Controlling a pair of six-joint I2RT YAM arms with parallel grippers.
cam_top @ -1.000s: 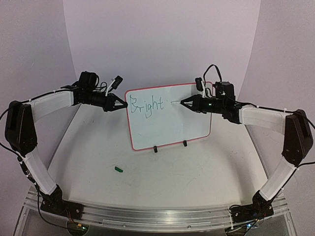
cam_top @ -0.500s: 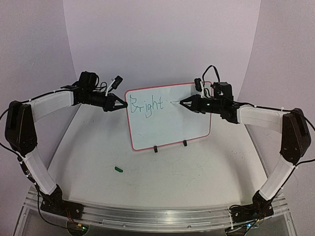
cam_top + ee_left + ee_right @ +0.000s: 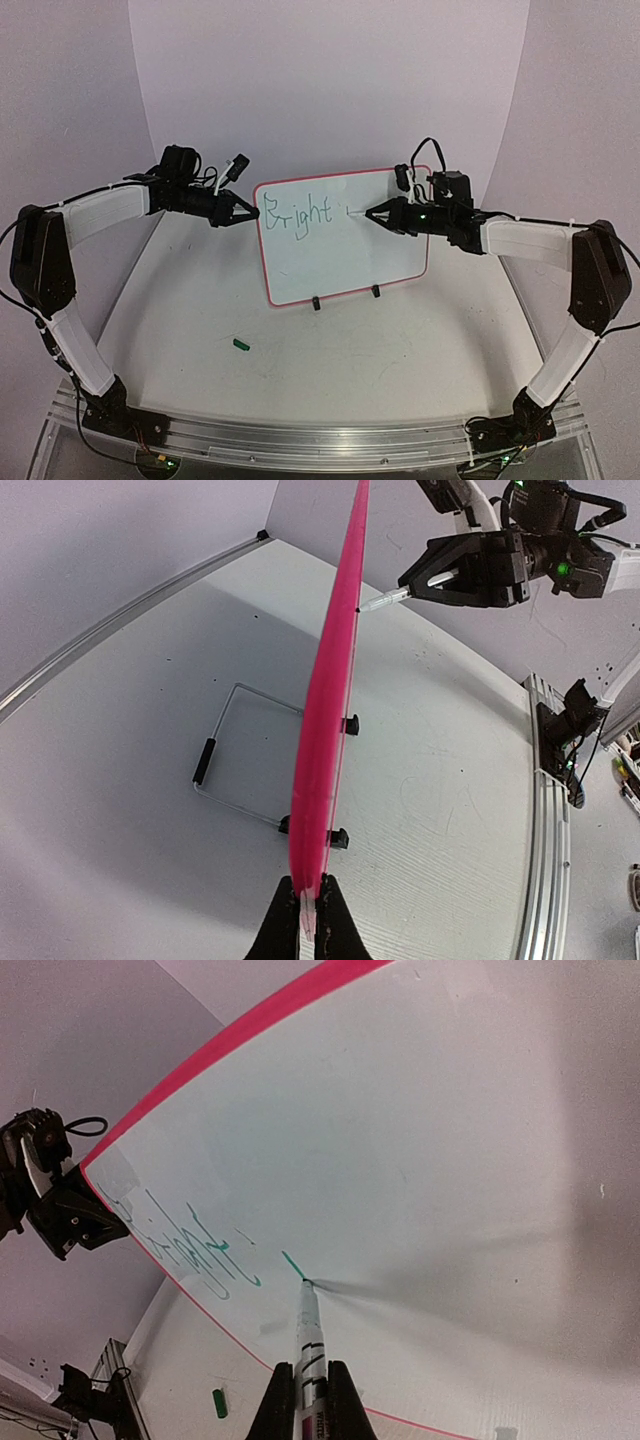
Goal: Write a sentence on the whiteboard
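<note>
The whiteboard (image 3: 340, 235) stands upright on two black clip feet in the middle of the table, with "Bright" written in green at its upper left. My left gripper (image 3: 247, 213) is shut on the board's left rim (image 3: 322, 780), seen edge-on in the left wrist view. My right gripper (image 3: 372, 212) is shut on a white marker (image 3: 309, 1345). The marker tip touches the board (image 3: 420, 1160) at the end of a short green stroke (image 3: 292, 1265), right of the word.
A green marker cap (image 3: 240, 344) lies on the table in front of the board's left side. A wire stand (image 3: 235, 755) props the board from behind. Curved purple walls close in the back and sides.
The right gripper has shifted slightly with the marker, and a short new green stroke now shows right of "Bright". The left arm and the board have not moved.
</note>
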